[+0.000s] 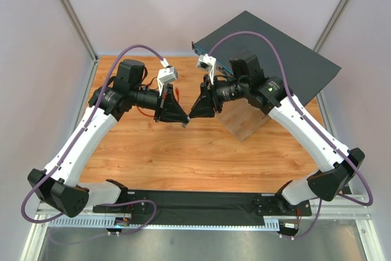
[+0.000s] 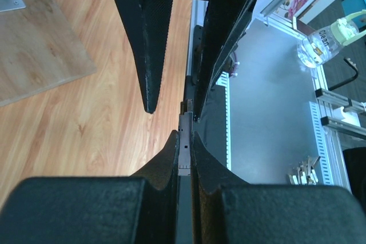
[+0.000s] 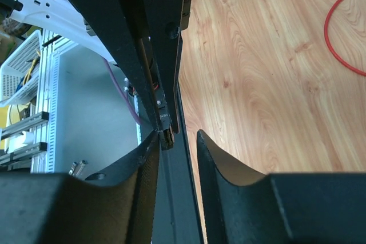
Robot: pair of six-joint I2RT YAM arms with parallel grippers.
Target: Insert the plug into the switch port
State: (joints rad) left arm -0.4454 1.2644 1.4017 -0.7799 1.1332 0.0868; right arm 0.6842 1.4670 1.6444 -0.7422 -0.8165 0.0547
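there, above the table (image 1: 201,157), tip to tip: pinching the plug (image 2: 185,148) between left gripper (image 1: 183,121) fingertips, all but closed on it. straddling the left's tip with right gripper (image 3: 176,137), part open, clasping nothing. looping red cable (image 3: 343,38) on the wood. well apart from the switch (image 1: 275,47) at far right; cannot tell its ports.
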